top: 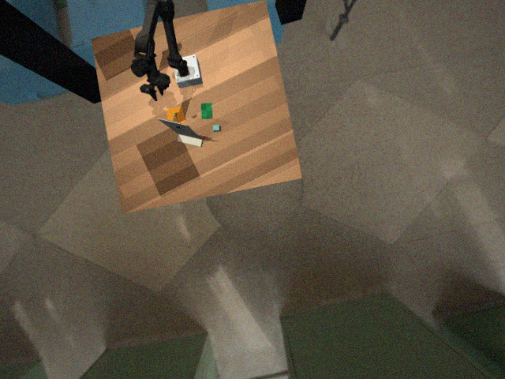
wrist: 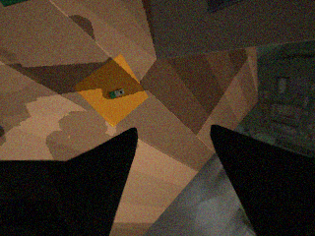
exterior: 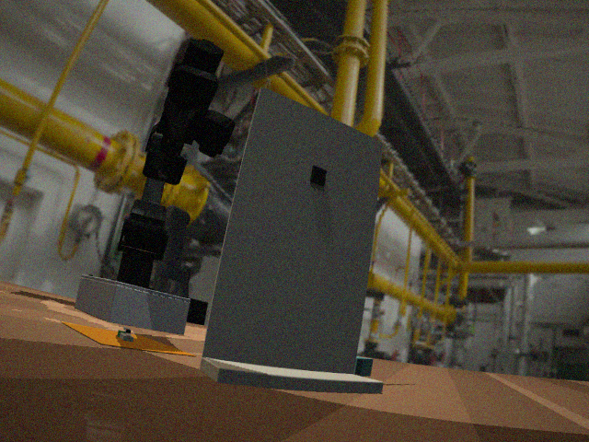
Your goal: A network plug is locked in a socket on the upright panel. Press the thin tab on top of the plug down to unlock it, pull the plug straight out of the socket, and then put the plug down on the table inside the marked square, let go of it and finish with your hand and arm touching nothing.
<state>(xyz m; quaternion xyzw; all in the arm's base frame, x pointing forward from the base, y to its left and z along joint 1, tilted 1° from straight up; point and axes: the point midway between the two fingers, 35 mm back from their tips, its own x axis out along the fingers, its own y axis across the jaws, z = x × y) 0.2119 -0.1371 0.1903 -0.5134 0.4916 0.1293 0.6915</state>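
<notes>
Arm (top: pixel 157 32) rises from its grey base (top: pixel 188 71) at the far edge of the tabletop (top: pixel 245 122), folds over w/ elbow high, forearm angling down and away from the base. In exterior view the arm stands behind and left of the upright panel (exterior: pixel 294 238), well above the wood.

Gripper (top: pixel 155 88) hangs off the tabletop, tips pointing down-ish toward the orange square (top: pixel 175 114) but short of it, not over it. Wrist view: both dark fingers spread wide apart, bare wood showing between them, nothing pinched, nothing touched.

Plug (wrist: pixel 116 92) lies on the tabletop inside the orange square, near its middle; small grey/green body, apart from the fingers. Same in exterior view: plug (exterior: pixel 125 334) flat on the orange patch, just left of the panel's foot. Socket (exterior: pixel 317 176) shows as a dark square hole in the panel face.

Green rectangle (top: pixel 206 110) and small teal cube (top: pixel 216 128) sit right of the square, apart from arm and plug.
</notes>
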